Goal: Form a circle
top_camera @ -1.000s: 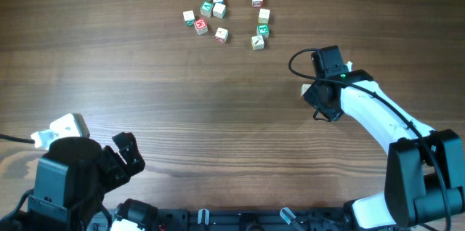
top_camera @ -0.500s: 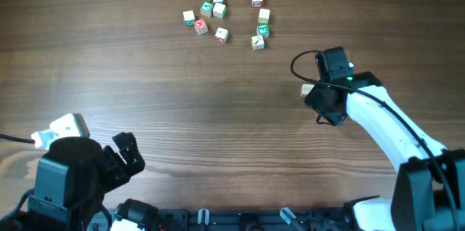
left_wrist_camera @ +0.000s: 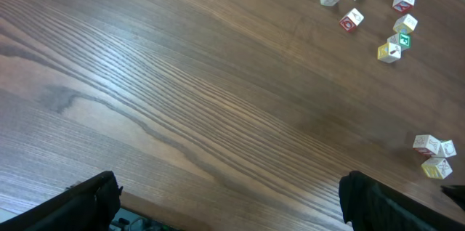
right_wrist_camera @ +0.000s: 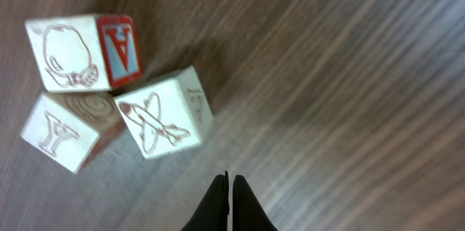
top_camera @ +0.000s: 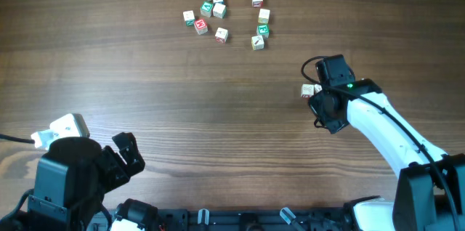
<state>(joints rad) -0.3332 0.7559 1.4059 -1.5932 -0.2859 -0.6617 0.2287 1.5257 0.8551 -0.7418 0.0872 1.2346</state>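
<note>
The right gripper (right_wrist_camera: 229,181) is seen pinched tight and reached well forward; the left gripper (left_wrist_camera: 231,200) is held spread wide, high at the near side.

Wood-grain table (top_camera: 145,115) carries scattered small cubes (top_camera: 219,10) — a three-cube cluster (left_wrist_camera: 436,155) lies apart.

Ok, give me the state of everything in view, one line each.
Left tool: open wide, holding nothing.
Right tool: shut, empty, tips just short of the near blocks.
Near blocks: three, bunched together and touching, not gripped.
Far blocks: loose scatter in two clumps, no ring yet.
</note>
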